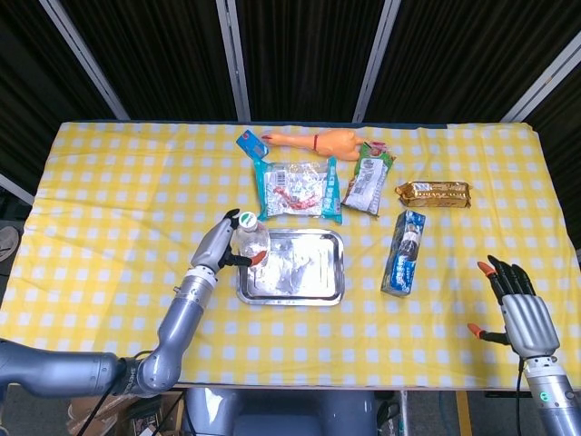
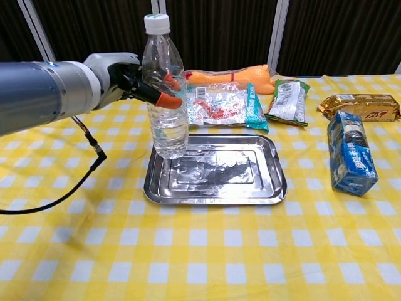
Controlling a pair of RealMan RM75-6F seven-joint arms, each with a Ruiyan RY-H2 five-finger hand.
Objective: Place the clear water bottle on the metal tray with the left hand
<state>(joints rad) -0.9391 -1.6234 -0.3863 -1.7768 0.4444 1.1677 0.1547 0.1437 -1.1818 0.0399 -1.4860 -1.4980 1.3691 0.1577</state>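
Observation:
My left hand [image 2: 128, 78] [image 1: 225, 243] grips the clear water bottle [image 2: 165, 106] [image 1: 251, 240], which stands upright with its white cap on top. The bottle's base is at the left end of the metal tray [image 2: 250, 182] [image 1: 313, 272]; whether it touches the tray I cannot tell. My right hand [image 1: 517, 309] hovers at the table's right front edge, far from the tray, fingers spread and holding nothing. It does not show in the chest view.
Behind the tray lie a teal snack bag [image 2: 216, 106], an orange rubber chicken [image 2: 235, 76] and a green packet [image 2: 288, 100]. To the right are a blue box [image 2: 351, 153] and a gold bar wrapper [image 2: 360, 106]. Yellow checked cloth covers the table.

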